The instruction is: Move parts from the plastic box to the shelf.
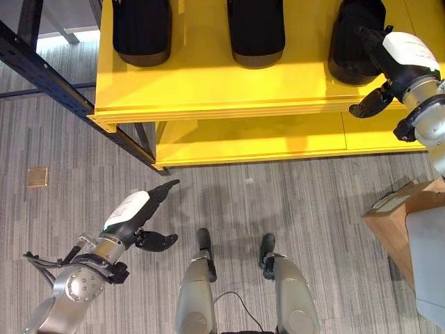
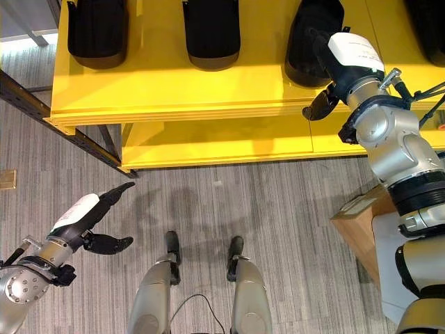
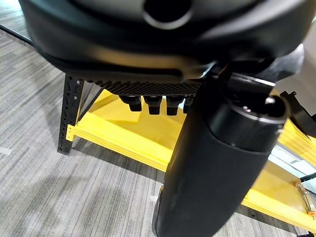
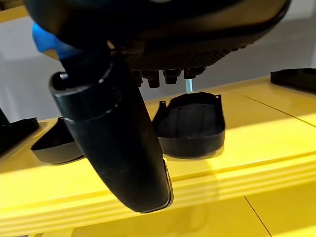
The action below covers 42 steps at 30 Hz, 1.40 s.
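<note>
Up on the yellow shelf (image 1: pixel 208 90), three black moulded parts sit in a row along the top level: one at the left (image 1: pixel 142 31), one in the middle (image 1: pixel 256 33) and one at the right (image 1: pixel 356 42). The right robot hand (image 1: pixel 400 59) is over the shelf's front edge, right beside that third part (image 2: pixel 313 42). Its fingers reach out towards the part and its thumb hangs apart below them; it is released, and in the right wrist view the part (image 4: pixel 190 126) rests on the shelf past the fingers, not in them. A fourth dark part (image 2: pixel 425 10) peeks in at the far right corner of the shelf.

Down low, the left robot hand (image 1: pixel 135 216) hangs over the grey carpeted floor (image 1: pixel 278 202), well apart from the shelf. Its fingers are straight, its thumb is spread, and it carries nothing.

At the right, a brown cardboard box (image 1: pixel 400 223) stands on the floor, with a pale grey box (image 1: pixel 427 257) just beside it.
</note>
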Available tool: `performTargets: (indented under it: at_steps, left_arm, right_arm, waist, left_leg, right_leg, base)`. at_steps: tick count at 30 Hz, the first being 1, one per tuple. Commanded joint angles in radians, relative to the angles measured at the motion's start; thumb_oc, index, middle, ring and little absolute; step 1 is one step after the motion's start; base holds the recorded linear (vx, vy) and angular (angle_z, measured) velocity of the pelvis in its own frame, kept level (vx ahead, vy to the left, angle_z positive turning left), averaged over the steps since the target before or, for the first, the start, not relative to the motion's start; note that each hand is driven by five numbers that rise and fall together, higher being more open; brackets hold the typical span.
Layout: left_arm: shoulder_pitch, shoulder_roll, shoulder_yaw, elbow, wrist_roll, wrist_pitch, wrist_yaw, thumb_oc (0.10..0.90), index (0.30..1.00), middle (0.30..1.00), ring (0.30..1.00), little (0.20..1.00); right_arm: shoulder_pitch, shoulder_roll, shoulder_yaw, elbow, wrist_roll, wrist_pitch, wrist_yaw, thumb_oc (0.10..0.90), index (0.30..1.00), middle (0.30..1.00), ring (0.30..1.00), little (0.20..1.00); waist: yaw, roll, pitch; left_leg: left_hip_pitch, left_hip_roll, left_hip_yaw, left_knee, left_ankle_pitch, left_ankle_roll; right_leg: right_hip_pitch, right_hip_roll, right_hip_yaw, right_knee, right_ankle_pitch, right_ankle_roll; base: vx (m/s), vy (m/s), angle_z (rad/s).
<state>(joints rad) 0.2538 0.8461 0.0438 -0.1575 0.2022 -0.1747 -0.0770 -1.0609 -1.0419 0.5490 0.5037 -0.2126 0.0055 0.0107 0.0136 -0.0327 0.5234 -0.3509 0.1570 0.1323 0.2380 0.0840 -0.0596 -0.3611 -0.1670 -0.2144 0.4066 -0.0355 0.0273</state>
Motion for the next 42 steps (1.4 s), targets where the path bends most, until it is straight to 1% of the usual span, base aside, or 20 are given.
performTargets:
  at_steps: [1, 4, 6, 10, 11, 12, 13, 14, 16, 18, 20, 22, 25, 27, 28, 36, 38, 39, 40, 42]
  left_arm:
    - [0.046, 0.043, 0.041, -0.08, -0.023, -0.043, 0.039, 0.9, 1.0, 1.0, 1.0, 1.0]
    - [0.05, 0.025, 0.047, -0.072, -0.021, -0.042, 0.048, 0.9, 1.0, 1.0, 1.0, 1.0]
    - [0.056, 0.013, 0.046, -0.063, -0.028, -0.036, 0.048, 0.9, 1.0, 1.0, 1.0, 1.0]
    - [0.064, -0.001, 0.04, -0.06, -0.031, -0.028, 0.037, 0.9, 1.0, 1.0, 1.0, 1.0]
    - [0.062, -0.007, 0.03, -0.059, -0.035, -0.028, 0.033, 0.9, 1.0, 1.0, 1.0, 1.0]
    - [0.049, -0.01, 0.004, -0.05, -0.041, -0.022, 0.021, 0.9, 1.0, 1.0, 1.0, 1.0]
    - [0.043, -0.012, 0.001, -0.052, -0.042, -0.018, 0.017, 0.9, 1.0, 1.0, 1.0, 1.0]
    - [0.045, -0.019, 0.005, -0.047, -0.044, -0.017, 0.016, 0.9, 1.0, 1.0, 1.0, 1.0]
    - [0.049, -0.017, 0.017, -0.044, -0.041, -0.016, 0.018, 0.9, 1.0, 1.0, 1.0, 1.0]
    - [0.05, -0.021, 0.023, -0.036, -0.033, -0.013, 0.017, 0.9, 1.0, 1.0, 1.0, 1.0]
    - [0.057, -0.018, 0.027, -0.033, -0.029, -0.014, 0.016, 0.9, 1.0, 1.0, 1.0, 1.0]
    - [0.067, 0.0, 0.037, -0.028, -0.02, -0.02, 0.022, 0.9, 1.0, 1.0, 1.0, 1.0]
    - [0.088, -0.009, 0.047, -0.029, -0.02, -0.019, 0.023, 0.9, 1.0, 1.0, 1.0, 1.0]
    - [0.087, -0.009, 0.036, -0.029, -0.019, -0.015, 0.018, 0.9, 1.0, 1.0, 1.0, 1.0]
    - [0.089, -0.013, 0.035, -0.031, -0.018, -0.014, 0.016, 0.9, 1.0, 1.0, 1.0, 1.0]
    - [0.109, -0.008, 0.065, -0.034, -0.006, -0.013, 0.034, 0.9, 1.0, 1.0, 1.0, 1.0]
    - [0.113, -0.007, 0.078, -0.029, 0.001, -0.011, 0.041, 0.9, 1.0, 1.0, 1.0, 1.0]
    - [0.119, 0.0, 0.091, -0.027, 0.012, -0.007, 0.046, 0.9, 1.0, 1.0, 1.0, 1.0]
    - [0.116, 0.011, 0.104, -0.025, 0.009, -0.001, 0.05, 0.9, 1.0, 1.0, 1.0, 1.0]
    - [0.118, 0.006, 0.113, -0.029, 0.012, 0.002, 0.047, 0.9, 1.0, 1.0, 1.0, 1.0]
  right_arm:
    - [-0.052, -0.041, -0.025, -0.064, 0.028, -0.022, -0.049, 0.9, 1.0, 1.0, 1.0, 1.0]
    - [-0.03, -0.016, -0.023, -0.057, 0.012, -0.022, -0.037, 0.9, 1.0, 1.0, 1.0, 1.0]
    - [-0.034, -0.003, -0.005, -0.06, 0.01, -0.023, -0.023, 0.9, 1.0, 1.0, 1.0, 1.0]
    - [-0.039, 0.002, 0.008, -0.065, 0.013, -0.026, -0.018, 0.9, 1.0, 1.0, 1.0, 1.0]
    - [-0.036, 0.006, 0.007, -0.06, 0.021, -0.028, -0.021, 0.9, 1.0, 1.0, 1.0, 1.0]
    - [-0.029, 0.006, 0.005, -0.049, 0.027, -0.029, -0.021, 0.9, 1.0, 1.0, 1.0, 1.0]
    - [-0.029, 0.0, 0.006, -0.054, 0.025, -0.028, -0.019, 0.9, 1.0, 1.0, 1.0, 1.0]
    - [-0.026, 0.006, 0.006, -0.057, 0.028, -0.025, -0.018, 0.9, 1.0, 1.0, 1.0, 1.0]
    - [-0.026, 0.011, 0.001, -0.068, 0.024, -0.026, -0.016, 0.9, 1.0, 1.0, 1.0, 1.0]
    - [-0.007, 0.018, -0.019, -0.077, 0.032, -0.03, -0.012, 0.9, 1.0, 1.0, 1.0, 1.0]
    - [0.004, 0.028, -0.025, -0.079, 0.035, -0.032, -0.013, 0.9, 1.0, 1.0, 1.0, 1.0]
    - [0.003, 0.062, -0.024, -0.081, 0.034, -0.038, -0.025, 0.9, 1.0, 1.0, 1.0, 1.0]
    - [0.015, 0.104, -0.019, -0.073, 0.027, -0.043, -0.024, 0.9, 1.0, 1.0, 1.0, 1.0]
    - [0.041, 0.123, -0.028, -0.061, 0.044, -0.042, -0.021, 0.9, 1.0, 1.0, 1.0, 1.0]
    - [0.049, 0.123, -0.027, -0.058, 0.045, -0.042, -0.02, 0.9, 1.0, 1.0, 1.0, 1.0]
    - [0.086, 0.175, -0.029, -0.01, 0.032, -0.034, -0.009, 0.9, 1.0, 1.0, 1.0, 1.0]
    - [0.094, 0.184, -0.032, -0.016, 0.026, -0.034, -0.005, 0.9, 1.0, 1.0, 1.0, 1.0]
    - [0.095, 0.207, -0.04, -0.011, 0.021, -0.029, -0.003, 0.9, 1.0, 1.0, 1.0, 1.0]
    - [0.086, 0.217, -0.048, -0.013, 0.024, -0.024, 0.004, 0.9, 1.0, 1.0, 1.0, 1.0]
    - [0.086, 0.211, -0.058, -0.018, 0.016, -0.021, 0.008, 0.9, 1.0, 1.0, 1.0, 1.0]
  waist:
    - [0.007, -0.02, -0.115]
    - [0.015, -0.02, -0.127]
    - [0.026, -0.027, -0.145]
    - [0.041, -0.032, -0.155]
    - [0.051, -0.034, -0.154]
    - [0.064, -0.033, -0.145]
    - [0.062, -0.035, -0.142]
    - [0.071, -0.036, -0.143]
    - [0.08, -0.038, -0.153]
    - [0.063, -0.035, -0.174]
    - [0.072, -0.041, -0.184]
    - [0.093, -0.046, -0.176]
    - [0.095, -0.057, -0.19]
    - [0.086, -0.094, -0.21]
    - [0.083, -0.101, -0.219]
    - [0.085, -0.14, -0.275]
    - [0.083, -0.147, -0.281]
    - [0.083, -0.158, -0.28]
    - [0.074, -0.151, -0.265]
    - [0.072, -0.136, -0.267]
  left_leg:
    - [0.07, 0.134, -0.086, -0.029, -0.097, -0.073]
    - [0.094, 0.144, -0.098, -0.047, -0.088, -0.08]
    - [0.124, 0.174, -0.11, -0.07, -0.064, -0.089]
    - [0.135, 0.199, -0.131, -0.066, -0.011, -0.102]
    - [0.128, 0.204, -0.144, -0.042, 0.015, -0.107]
    - [0.102, 0.215, -0.145, 0.016, 0.094, -0.105]
    - [0.091, 0.206, -0.134, 0.041, 0.08, -0.097]
    - [0.087, 0.156, -0.148, 0.077, 0.042, -0.09]
    - [0.073, 0.021, -0.159, 0.077, -0.053, -0.055]
    - [0.073, -0.027, -0.096, 0.033, -0.076, -0.027]
    - [0.059, -0.049, -0.071, -0.002, -0.043, -0.014]
    - [-0.014, -0.113, -0.111, -0.004, 0.015, -0.023]
    - [0.055, -0.109, -0.117, -0.058, -0.006, 0.004]
    - [0.079, -0.117, -0.094, -0.083, -0.015, 0.025]
    - [0.089, -0.118, -0.088, -0.085, -0.029, 0.028]
    - [0.173, -0.14, -0.054, -0.095, -0.091, 0.069]
    - [0.191, -0.14, -0.05, -0.089, -0.11, 0.078]
    - [0.219, -0.141, -0.041, -0.076, -0.139, 0.091]
    - [0.241, -0.14, -0.041, -0.059, -0.159, 0.103]
    - [0.241, -0.142, -0.044, -0.052, -0.172, 0.106]
  right_leg:
    - [-0.05, -0.041, 0.029, -0.008, -0.016, 0.049]
    - [-0.024, -0.023, 0.02, 0.011, -0.051, 0.038]
    - [0.011, 0.009, -0.001, 0.022, -0.084, 0.019]
    - [0.092, 0.055, -0.033, -0.04, -0.097, -0.015]
    - [0.127, 0.073, -0.049, -0.069, -0.104, -0.032]
    - [0.182, 0.088, -0.087, -0.101, -0.118, -0.057]
    - [0.2, 0.092, -0.107, -0.119, -0.117, -0.064]
    - [0.212, 0.091, -0.108, -0.14, -0.106, -0.064]
    - [0.228, 0.093, -0.101, -0.185, -0.084, -0.05]
    - [0.249, 0.103, -0.119, -0.228, -0.071, -0.031]
    - [0.244, 0.102, -0.125, -0.253, -0.046, -0.025]
    - [0.242, 0.125, -0.092, -0.254, -0.03, -0.021]
    - [0.245, 0.138, -0.074, -0.238, -0.038, -0.017]
    - [0.262, 0.124, -0.078, -0.24, -0.045, -0.014]
    - [0.27, 0.118, -0.075, -0.239, -0.052, -0.012]
    - [0.31, 0.086, -0.057, -0.216, -0.051, 0.029]
    - [0.305, 0.082, -0.057, -0.178, -0.046, 0.044]
    - [0.287, 0.066, -0.059, -0.098, -0.013, 0.094]
    - [0.253, 0.05, -0.038, 0.018, 0.022, 0.142]
    - [0.25, 0.006, -0.032, 0.013, 0.018, 0.128]
  base:
    - [0.01, -0.041, 0.12]
    - [0.02, -0.062, 0.08]
    - [0.08, -0.226, 0.06]
    - [0.05, -0.185, 0.13]
    - [0.07, -0.303, 0.09]
    - [0.03, -0.284, 0.13]
    - [0.0, -0.226, 0.26]
    - [-0.01, -0.117, 0.33]
    - [0.04, -0.032, 0.53]
    - [0.07, -0.003, 0.19]
    - [0.02, 0.006, 0.14]
    - [0.08, 0.038, 0.02]
    - [0.11, 0.032, -0.47]
    - [0.17, 0.046, -0.71]
    - [0.14, 0.058, -0.1]
    - [0.16, 0.091, -0.07]
    - [0.11, 0.067, 0.06]
    - [0.11, 0.101, 0.0]
    - [0.11, 0.108, -0.09]
    - [0.05, 0.043, -0.06]
